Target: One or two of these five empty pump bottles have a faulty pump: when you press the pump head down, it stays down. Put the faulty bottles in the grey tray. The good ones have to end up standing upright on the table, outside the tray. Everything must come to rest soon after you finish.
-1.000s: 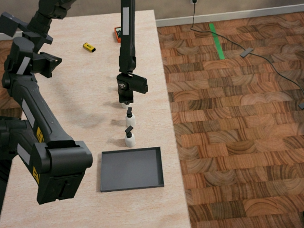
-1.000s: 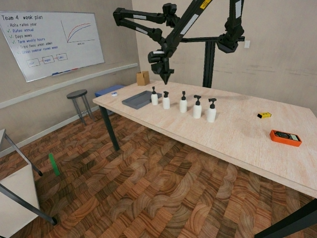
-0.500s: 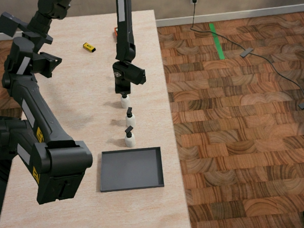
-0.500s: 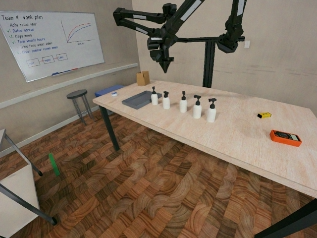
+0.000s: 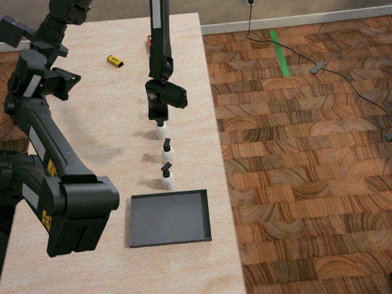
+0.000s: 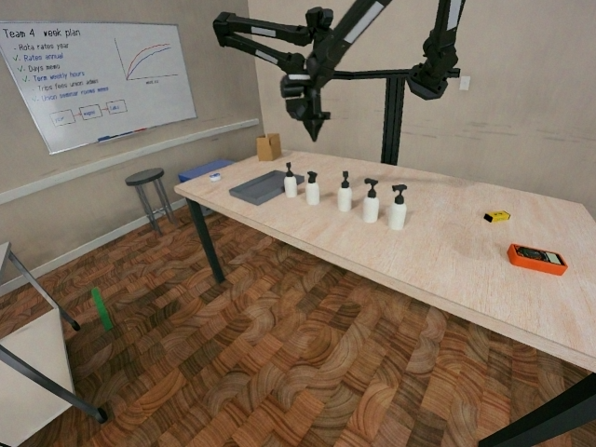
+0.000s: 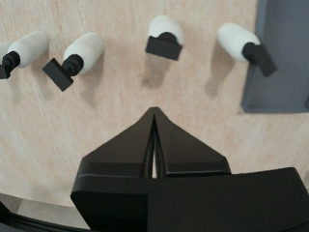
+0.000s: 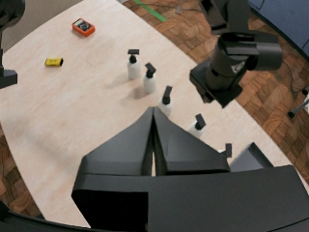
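From the top view, I see the grey tray (image 5: 169, 218) (image 6: 262, 188) (image 7: 282, 63) (image 8: 251, 159) at lower centre, and above it a row of white pump bottles with black pumps. The bottle nearest the tray (image 5: 168, 181) (image 6: 290, 186) (image 7: 236, 42) (image 8: 228, 151) stands upright just outside its upper rim. My left gripper (image 5: 158, 111) (image 6: 314, 132) (image 7: 154, 115) (image 8: 205, 101) is above the row near the centre of the frame; my right gripper (image 5: 75, 82) (image 8: 153, 114) is at upper left, well apart from the bottles.

In the exterior view, all five bottles stand upright on the table (image 5: 95, 133) (image 6: 442, 240) (image 7: 111, 126) (image 8: 82, 116), from the centre to just right of it. The second bottle from the tray (image 6: 312, 192) (image 5: 168, 155) (image 7: 165, 30) (image 8: 197, 129) has its pump head sitting low, with hardly any stem showing; the other four heads stand raised on thin stems. My left fingers hang above the table, touching no bottle.

In the left wrist view, my fingers are closed tip to tip, holding nothing, with the bottles along the upper part of the frame.

In the right wrist view, my fingers are also closed and empty. They cover part of the row, so from here the low head is probably, though not surely, distinguishable.

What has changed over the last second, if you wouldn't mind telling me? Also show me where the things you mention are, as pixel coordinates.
The left hand (image 5: 160, 120) (image 6: 314, 138) (image 7: 154, 115) (image 8: 205, 101) rose higher above the table, staying shut on nothing; nothing was grasped or released. The five bottles (image 5: 168, 155) (image 6: 370, 209) (image 7: 89, 50) (image 8: 150, 83) and grey tray (image 5: 167, 218) (image 6: 260, 186) (image 7: 285, 82) (image 8: 251, 160) stayed put.
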Tool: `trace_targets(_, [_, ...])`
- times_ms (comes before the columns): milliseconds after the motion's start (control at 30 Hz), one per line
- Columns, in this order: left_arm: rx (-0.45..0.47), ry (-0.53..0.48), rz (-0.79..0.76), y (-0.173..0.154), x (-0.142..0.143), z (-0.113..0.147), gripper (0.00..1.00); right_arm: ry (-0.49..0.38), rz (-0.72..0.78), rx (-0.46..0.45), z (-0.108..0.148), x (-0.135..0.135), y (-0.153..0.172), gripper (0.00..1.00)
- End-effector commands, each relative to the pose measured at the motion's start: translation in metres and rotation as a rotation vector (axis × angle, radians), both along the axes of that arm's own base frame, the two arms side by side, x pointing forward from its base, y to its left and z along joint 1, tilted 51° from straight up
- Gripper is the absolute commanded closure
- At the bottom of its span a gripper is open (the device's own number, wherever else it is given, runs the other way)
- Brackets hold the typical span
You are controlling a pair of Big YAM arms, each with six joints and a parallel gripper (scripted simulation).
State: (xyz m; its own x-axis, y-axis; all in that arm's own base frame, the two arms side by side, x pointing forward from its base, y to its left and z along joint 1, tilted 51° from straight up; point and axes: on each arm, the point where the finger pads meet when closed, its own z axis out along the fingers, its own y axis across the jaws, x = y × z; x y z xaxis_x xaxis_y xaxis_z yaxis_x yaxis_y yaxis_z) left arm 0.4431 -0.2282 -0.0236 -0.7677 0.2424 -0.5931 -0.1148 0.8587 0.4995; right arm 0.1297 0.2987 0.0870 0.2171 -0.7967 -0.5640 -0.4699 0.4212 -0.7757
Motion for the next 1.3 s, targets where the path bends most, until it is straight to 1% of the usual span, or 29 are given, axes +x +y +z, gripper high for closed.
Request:
trace_targets(0, [0.014, -0.003, -0.019, 0.049, 0.014, 0.012, 1.0, -0.022, -0.029, -0.034, -0.018, 0.03, -0.007, 1.0])
trace_targets(33, [0.014, -0.004, -0.017, 0.062, 0.016, 0.011, 1.0, -0.019, -0.033, -0.048, -0.026, 0.038, -0.01, 1.0])
trace_targets(100, [0.012, -0.007, -0.011, 0.085, 0.018, 0.009, 1.0, -0.006, -0.038, -0.116, -0.047, 0.052, -0.021, 1.0])
trace_targets(167, [0.008, -0.01, -0.006, 0.1, 0.019, 0.008, 1.0, 0.005, -0.041, -0.146, -0.059, 0.062, -0.029, 1.0])
trace_targets(200, [0.005, -0.012, -0.002, 0.107, 0.02, 0.008, 1.0, 0.007, -0.042, -0.14, -0.061, 0.068, -0.023, 1.0])
trace_targets(233, [0.002, -0.013, 0.001, 0.113, 0.021, 0.007, 1.0, 0.013, -0.043, -0.154, -0.067, 0.072, -0.029, 1.0])
trace_targets(300, [0.002, -0.013, 0.001, 0.113, 0.021, 0.007, 1.0, 0.013, -0.043, -0.154, -0.067, 0.072, -0.029, 1.0])
trace_targets(333, [-0.002, -0.015, -0.015, 0.109, 0.019, 0.007, 1.0, 0.01, -0.045, -0.13, -0.067, 0.075, -0.037, 1.0])
trace_targets(367, [-0.006, -0.017, -0.011, 0.115, 0.019, 0.006, 1.0, 0.015, -0.046, -0.142, -0.072, 0.079, -0.041, 1.0])
trace_targets(400, [-0.009, -0.019, 0.012, 0.128, 0.022, 0.006, 1.0, 0.012, -0.047, -0.123, -0.072, 0.084, -0.041, 1.0])
trace_targets(433, [-0.013, -0.021, 0.016, 0.132, 0.022, 0.006, 1.0, 0.007, -0.048, -0.104, -0.071, 0.089, -0.039, 1.0])
trace_targets(500, [-0.022, -0.026, 0.024, 0.137, 0.022, 0.005, 1.0, 0.004, -0.05, -0.09, -0.072, 0.094, -0.049, 1.0])
trace_targets(533, [-0.028, -0.033, 0.025, 0.136, 0.025, 0.007, 1.0, -0.006, -0.053, -0.06, -0.07, 0.1, -0.045, 1.0])
trace_targets(633, [-0.032, -0.035, 0.028, 0.138, 0.025, 0.006, 1.0, -0.034, -0.055, 0.017, -0.059, 0.108, -0.046, 1.0])
trace_targets(700, [-0.033, -0.035, 0.011, 0.13, 0.024, 0.006, 1.0, -0.037, -0.059, 0.056, -0.055, 0.111, -0.047, 1.0])
trace_targets(900, [-0.035, -0.039, 0.016, 0.13, 0.024, 0.007, 1.0, -0.038, -0.059, 0.062, -0.054, 0.112, -0.044, 1.0])
trace_targets(933, [-0.033, -0.028, 0.005, 0.122, 0.021, 0.008, 1.0, -0.038, -0.059, 0.062, -0.054, 0.112, -0.044, 1.0])
trace_targets(967, [-0.033, -0.029, 0.003, 0.121, 0.023, 0.01, 1.0, -0.041, -0.059, 0.07, -0.052, 0.112, -0.044, 1.0])
trace_targets(1000, [-0.023, -0.017, 0.011, 0.13, 0.026, 0.002, 1.0, -0.043, -0.059, 0.073, -0.05, 0.112, -0.043, 1.0])
trace_targets(1033, [-0.028, -0.026, 0.029, 0.139, 0.031, 0.002, 1.0, -0.043, -0.059, 0.073, -0.05, 0.112, -0.043, 1.0])
trace_targets(1100, [-0.02, -0.011, 0.029, 0.143, 0.032, -0.01, 1.0, -0.043, -0.059, 0.073, -0.05, 0.112, -0.043, 1.0])
trace_targets(1267, [-0.02, -0.011, 0.029, 0.152, 0.044, -0.022, 1.0, -0.043, -0.059, 0.073, -0.05, 0.112, -0.043, 1.0])
